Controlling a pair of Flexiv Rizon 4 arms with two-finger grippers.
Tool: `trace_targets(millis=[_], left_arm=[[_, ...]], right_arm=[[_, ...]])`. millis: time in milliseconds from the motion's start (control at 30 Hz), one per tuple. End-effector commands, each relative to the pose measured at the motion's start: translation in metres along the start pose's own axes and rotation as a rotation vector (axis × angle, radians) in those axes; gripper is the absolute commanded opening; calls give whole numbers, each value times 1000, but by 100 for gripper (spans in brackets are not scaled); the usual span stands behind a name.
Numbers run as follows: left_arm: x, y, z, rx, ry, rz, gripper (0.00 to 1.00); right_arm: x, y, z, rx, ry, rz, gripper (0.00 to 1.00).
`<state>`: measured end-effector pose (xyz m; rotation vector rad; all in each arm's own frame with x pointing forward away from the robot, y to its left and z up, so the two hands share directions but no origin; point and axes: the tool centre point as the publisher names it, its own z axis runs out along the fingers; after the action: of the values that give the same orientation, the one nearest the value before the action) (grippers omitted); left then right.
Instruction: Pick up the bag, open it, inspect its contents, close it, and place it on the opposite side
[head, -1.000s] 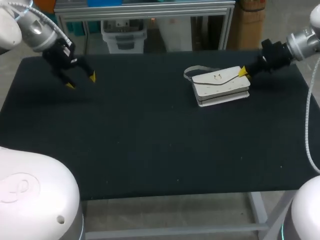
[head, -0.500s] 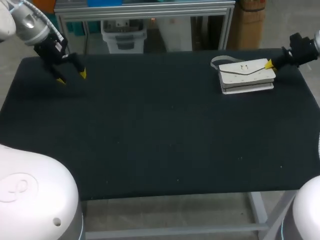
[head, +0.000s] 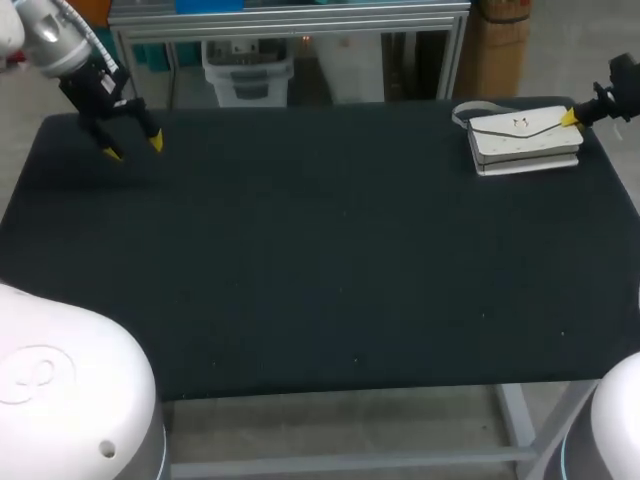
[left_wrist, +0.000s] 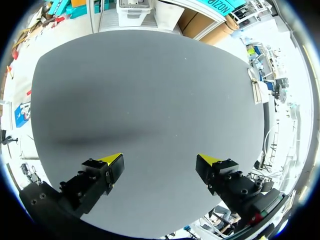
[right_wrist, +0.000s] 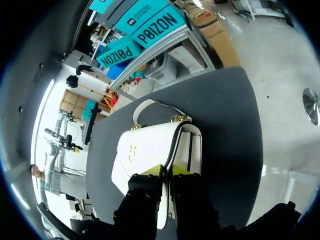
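Head view places the white rectangular leather-look handbag (head: 525, 140) flat at the far right corner of the black matte worktop (head: 320, 260). Right pincer (right_wrist: 166, 171) — fingers nearly together — clamps the handbag's right edge beside the flap seam; this edge grip probably serves to set it down on that side. Left pincer (head: 134, 148) hangs wide open and empty above the far left corner, presumably kept clear of the work. Handbag condition: flap closed, dark piping along the flap edge, gold fittings, short curved handle lying beyond the body.
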<state>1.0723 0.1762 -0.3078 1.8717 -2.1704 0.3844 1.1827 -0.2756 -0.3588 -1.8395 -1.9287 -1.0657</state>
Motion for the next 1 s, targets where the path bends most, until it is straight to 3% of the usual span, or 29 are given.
trace_targets(millis=[33,167,233,267,467,733,1000], left_arm=[[0,-6,0,-20,-3,2,100],[2,-6,1,-30,2,12,100],[3,-6,2,-33,-1,14,100],[4,-6,2,-33,-2,13,100],[7,-5,1,-26,-2,16,100],[10,-1,1,-24,-11,20,100],[16,7,-8,9,-37,19,100]], right_arm=[[-14,15,-2,155,79,-3,0],[-18,18,-2,166,73,1,0],[-19,19,-3,168,76,5,85],[-18,19,-4,168,77,5,100],[-7,14,-14,167,62,19,100],[7,1,-44,196,-36,69,100],[46,-10,-62,246,-167,144,100]])
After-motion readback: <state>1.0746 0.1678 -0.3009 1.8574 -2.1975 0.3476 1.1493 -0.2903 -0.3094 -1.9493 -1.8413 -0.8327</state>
